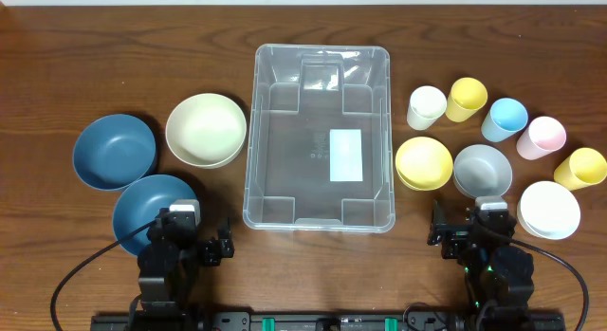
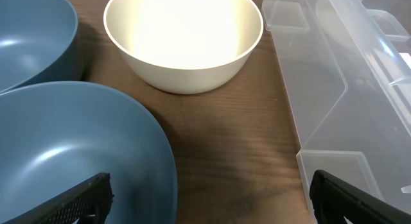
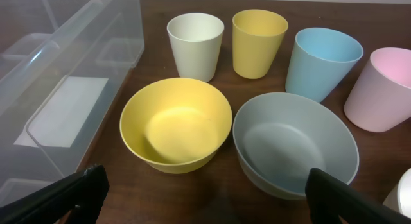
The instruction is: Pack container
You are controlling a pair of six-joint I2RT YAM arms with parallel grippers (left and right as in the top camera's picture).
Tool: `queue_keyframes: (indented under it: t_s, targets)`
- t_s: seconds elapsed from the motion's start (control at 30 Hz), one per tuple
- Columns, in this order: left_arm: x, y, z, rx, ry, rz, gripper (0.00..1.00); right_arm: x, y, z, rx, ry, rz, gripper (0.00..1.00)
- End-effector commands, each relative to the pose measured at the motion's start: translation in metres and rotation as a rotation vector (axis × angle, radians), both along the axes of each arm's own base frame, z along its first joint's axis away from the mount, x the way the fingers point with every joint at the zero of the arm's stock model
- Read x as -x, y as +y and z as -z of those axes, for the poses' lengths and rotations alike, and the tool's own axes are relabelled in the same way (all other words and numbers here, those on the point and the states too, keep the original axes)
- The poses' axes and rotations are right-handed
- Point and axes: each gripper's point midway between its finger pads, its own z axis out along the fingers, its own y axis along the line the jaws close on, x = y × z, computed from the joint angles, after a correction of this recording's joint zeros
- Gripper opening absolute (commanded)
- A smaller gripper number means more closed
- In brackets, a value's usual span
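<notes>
Since the clear container [image 1: 285, 151] sits mid-table with nothing inside but the white label [image 1: 345, 156] on its base, the overhead view suggests that packing has not yet begun. A far blue bowl [image 1: 114, 151], a near blue bowl [image 1: 142, 212] and a cream bowl [image 1: 206, 130] lie to its left, and cups and smaller bowls cluster to its right. The left gripper [image 1: 190, 231] hangs over the near blue bowl's right edge. The right gripper [image 1: 469, 227] hangs just short of a grey bowl [image 1: 482, 170], with a white bowl [image 1: 548, 210] beside it. In the left wrist view the fingers [image 2: 77, 201] show as dark tips in the two lower corners, spread wide with nothing between them. The near blue bowl fills the lower left, the cream bowl stands ahead, and the container's wall runs along the right. In the right wrist view the jaws likewise gape wide and hold nothing. A yellow bowl [image 3: 174, 124] and the grey bowl sit just beside each other straight ahead, and behind them stand a white cup [image 3: 194, 45], a yellow cup [image 3: 259, 43], a light blue cup [image 3: 321, 62] and a pink cup [image 3: 380, 89]. The container's corner is at the left. The step in hand looks like choosing a first item. The next move probably calls for one arm to drop a finger inside a bowl's rim, pinch the wall, lift above the container's edge and set the bowl down inside.
</notes>
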Motion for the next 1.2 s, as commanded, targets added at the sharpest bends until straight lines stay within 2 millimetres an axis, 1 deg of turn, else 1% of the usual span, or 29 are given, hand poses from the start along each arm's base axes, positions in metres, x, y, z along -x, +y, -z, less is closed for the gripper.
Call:
queue_keyframes:
  t_s: [0.0, 0.1, 0.17, 0.3, 0.37, 0.43, 0.47, 0.6, 0.63, 0.73, 0.77, 0.87, 0.93, 1.0, 1.07, 1.17]
  targets:
    - [0.0, -0.001, 0.005, 0.002, 0.007, 0.007, 0.98, 0.0, -0.002, 0.0, -0.006, -0.005, 0.014, 0.99]
    - [-0.001, -0.002, 0.002, 0.009, -0.006, 0.009, 0.98, 0.0, -0.002, 0.0, -0.006, -0.005, 0.014, 0.99]
    - [0.001, -0.01, 0.004, 0.052, 0.007, 0.033, 0.98, 0.0, -0.002, 0.0, -0.006, -0.005, 0.014, 0.99]
    - [0.0, -0.01, 0.001, 0.09, 0.003, 0.014, 0.98, 0.0, -0.002, 0.0, -0.006, -0.005, 0.014, 0.99]
    - [-0.001, -0.01, -0.006, 0.106, -0.01, 0.005, 0.98, 0.0, -0.002, 0.0, -0.006, -0.005, 0.014, 0.99]
    - [-0.001, -0.01, -0.025, 0.119, -0.047, 0.0, 0.98, 0.0, -0.002, 0.0, -0.006, -0.005, 0.014, 0.99]
    - [-0.002, -0.009, -0.039, 0.119, -0.078, -0.002, 0.98, 0.0, -0.002, 0.0, -0.006, -0.005, 0.014, 0.99]
    - [0.0, 0.008, -0.1, 0.086, -0.218, -0.084, 0.98, 0.0, -0.002, 0.0, -0.006, -0.005, 0.014, 0.99]
    - [0.003, 0.015, -0.121, 0.073, -0.26, -0.122, 0.98, 0.0, -0.002, 0.0, -0.006, -0.005, 0.014, 0.99]
    - [0.004, 0.029, -0.153, 0.044, -0.296, -0.193, 0.98, 0.0, -0.002, 0.0, -0.006, -0.005, 0.014, 0.99]
    - [0.002, 0.033, -0.16, 0.031, -0.281, -0.218, 0.98, 0.0, -0.002, 0.0, -0.006, -0.005, 0.014, 0.99]
    - [-0.01, 0.043, -0.165, -0.011, -0.166, -0.271, 0.98, 0.0, -0.002, 0.0, -0.006, -0.005, 0.014, 0.99]
    - [-0.023, 0.046, -0.166, -0.033, -0.082, -0.29, 0.98, 0.0, -0.002, 0.0, -0.006, -0.005, 0.014, 0.99]
    - [-0.044, 0.052, -0.172, -0.048, 0.01, -0.313, 0.98, 0.0, -0.002, 0.0, -0.006, -0.005, 0.014, 0.99]
    - [-0.06, 0.059, -0.177, -0.056, 0.063, -0.338, 0.98, 0.0, -0.002, 0.0, -0.006, -0.005, 0.014, 0.99]
    - [-0.086, 0.078, -0.183, -0.071, 0.156, -0.393, 0.98, 0.0, -0.002, 0.0, -0.006, -0.005, 0.014, 0.99]
